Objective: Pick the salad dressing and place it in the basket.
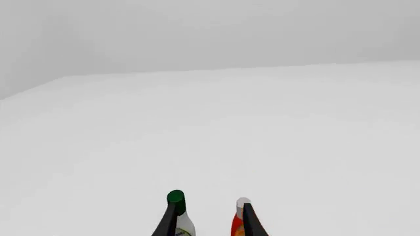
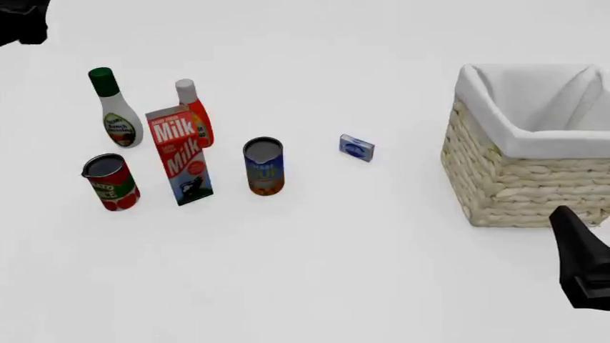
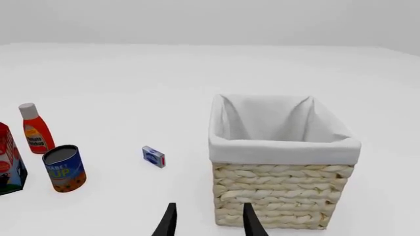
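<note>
Dressing stood upright at the table's far left, leftmost of the back row, untouched. Red-orange bottle just right of it, with the milk carton in front of and partly covering that bottle. Tomato can sat nearer the front edge, below the dressing; blue-orange can right of the carton; small blue box further right, mid-table. Basket was at the right edge, well apart from the dressing, white lining showing, nothing visible inside.

Left gripper: fingers spread apart, holding nothing; in the left wrist view the dressing's green cap showed by one fingertip, the bottle's white cap by the other. Right gripper: fingers also apart, empty, near the basket's front side. In the front view it appeared only as a dark shape at the lower right.
</note>
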